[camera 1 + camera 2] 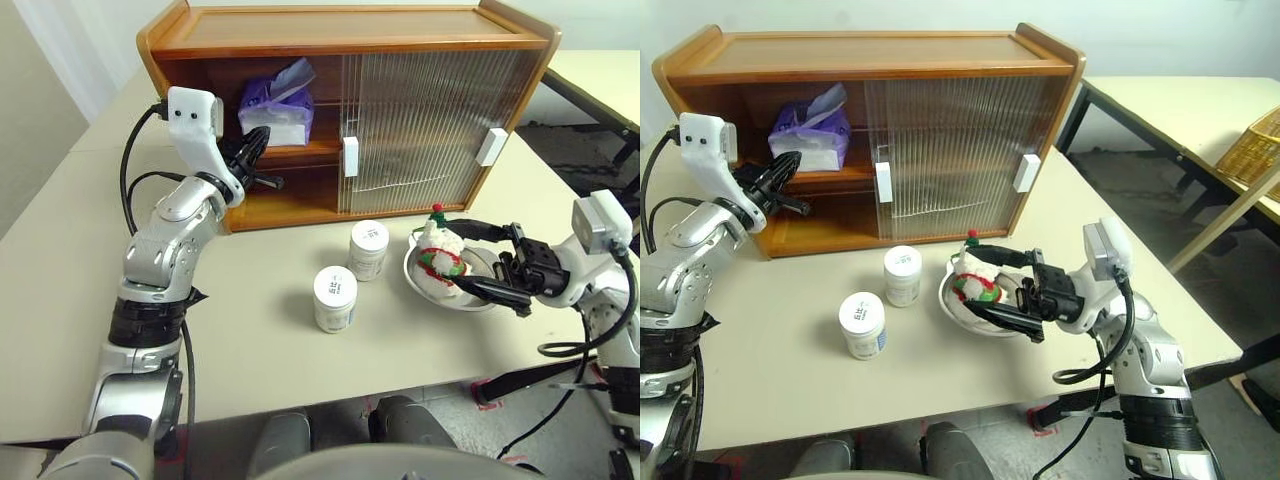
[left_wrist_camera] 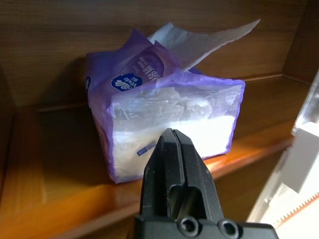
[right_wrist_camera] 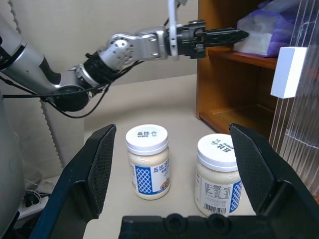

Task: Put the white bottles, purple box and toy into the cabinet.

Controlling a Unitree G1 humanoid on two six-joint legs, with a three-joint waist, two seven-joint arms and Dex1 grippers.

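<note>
- Our left arm is raised and stretched toward the open left side of the cabinet (image 1: 300,35); our left gripper (image 1: 258,143) points level into the upper shelf, its two black fingers pressed together and holding nothing.
- Just ahead of those closed fingertips the purple box (image 1: 276,108) sits upright on the upper shelf, white tissue sticking out of its top; from the left wrist view we see the fingers almost at its clear front face, though we cannot tell whether they touch it.
- The lower shelf below the left gripper is bare on its open side; the ribbed sliding doors (image 1: 420,125) with white handles cover the cabinet's right part.
- Between our two grippers, on the table (image 1: 60,270), stand the two white bottles: the near bottle (image 1: 335,298) and the far bottle (image 1: 369,249), both upright with lids on, close together but apart.
- Our right arm is bent low over the table, and our right gripper (image 1: 478,260) points toward our left with its fingers spread wide, gripping nothing.
- The toy (image 1: 440,252) lies in a white bowl (image 1: 478,301), between the right gripper's open fingers.
</note>
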